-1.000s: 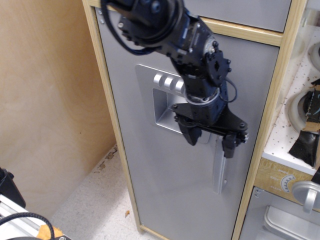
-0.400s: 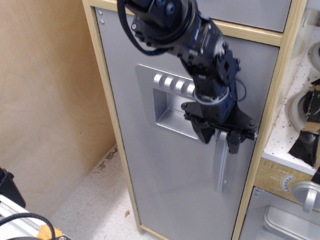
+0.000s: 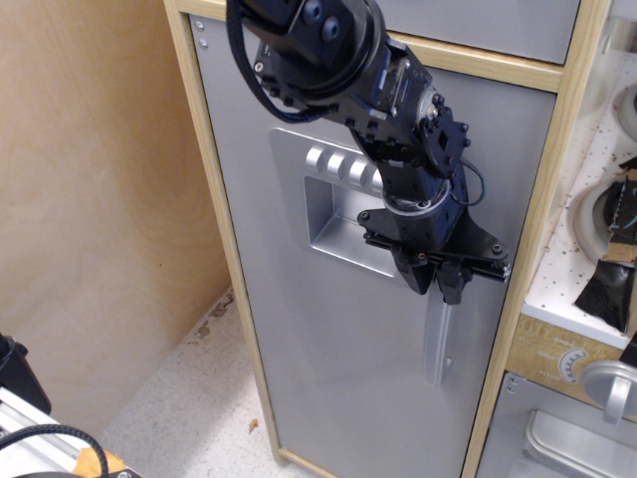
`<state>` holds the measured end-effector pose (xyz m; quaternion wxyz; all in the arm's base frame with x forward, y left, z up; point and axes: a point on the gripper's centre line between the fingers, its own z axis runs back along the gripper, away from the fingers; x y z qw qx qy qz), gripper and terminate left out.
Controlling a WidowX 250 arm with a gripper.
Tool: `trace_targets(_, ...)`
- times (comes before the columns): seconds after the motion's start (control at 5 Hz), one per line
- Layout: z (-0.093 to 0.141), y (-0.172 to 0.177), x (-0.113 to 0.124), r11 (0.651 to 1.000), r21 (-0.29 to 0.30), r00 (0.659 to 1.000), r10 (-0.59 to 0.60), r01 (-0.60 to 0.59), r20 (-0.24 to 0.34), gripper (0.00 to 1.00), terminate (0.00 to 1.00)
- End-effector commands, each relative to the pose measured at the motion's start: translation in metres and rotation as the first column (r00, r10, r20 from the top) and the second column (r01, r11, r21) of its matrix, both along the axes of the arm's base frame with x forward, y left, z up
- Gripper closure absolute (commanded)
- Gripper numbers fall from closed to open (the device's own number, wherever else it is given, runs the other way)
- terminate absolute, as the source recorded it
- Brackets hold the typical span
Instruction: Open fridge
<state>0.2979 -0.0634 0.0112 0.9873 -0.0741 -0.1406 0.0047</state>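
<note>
The fridge (image 3: 309, 339) is a tall cabinet with a light wood frame and a matte grey door, which sits flush in the frame. Its recessed silver dispenser panel (image 3: 333, 214) has a row of buttons, partly hidden by my arm. The curved silver vertical handle (image 3: 436, 344) runs down the door's right side. My black gripper (image 3: 435, 282) reaches down from the top and its fingers are closed around the upper end of the handle, hiding that end.
A plain grey panel (image 3: 488, 20) sits above the fridge. To the right are a white speckled counter (image 3: 582, 249), a wooden strip with a knob (image 3: 572, 366) and a small grey oven door (image 3: 557, 443). A plywood wall (image 3: 90, 199) stands left, with a speckled floor (image 3: 189, 398) and black cables (image 3: 40, 438).
My gripper shifted slightly right at the handle's top, straddled it with open fingers, then closed them on it. The door has not moved.
</note>
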Motion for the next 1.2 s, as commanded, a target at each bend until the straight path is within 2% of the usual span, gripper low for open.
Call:
trace_targets(0.0, 0.003, -0.005, -0.025, 0.999, -0.029, 0.998, 0.042, -0.043, -0.044, 1.0, 0.0)
trace_targets(0.4, 0.002, -0.002, -0.077, 0.994, -0.075, 0.991, 0.065, -0.075, -0.118, 1.0, 0.0)
trace_targets(0.6, 0.007, 0.0, -0.107, 0.994, -0.052, 0.985, 0.089, -0.097, -0.145, 0.0, 0.0)
trace_targets(0.8, 0.011, -0.013, -0.132, 0.987, -0.05, 0.974, 0.142, -0.153, -0.178, 0.0, 0.0)
trace_targets(1.0, 0.007, -0.043, -0.138, 0.973, -0.072, 0.962, 0.205, -0.221, -0.18, 0.0, 0.0)
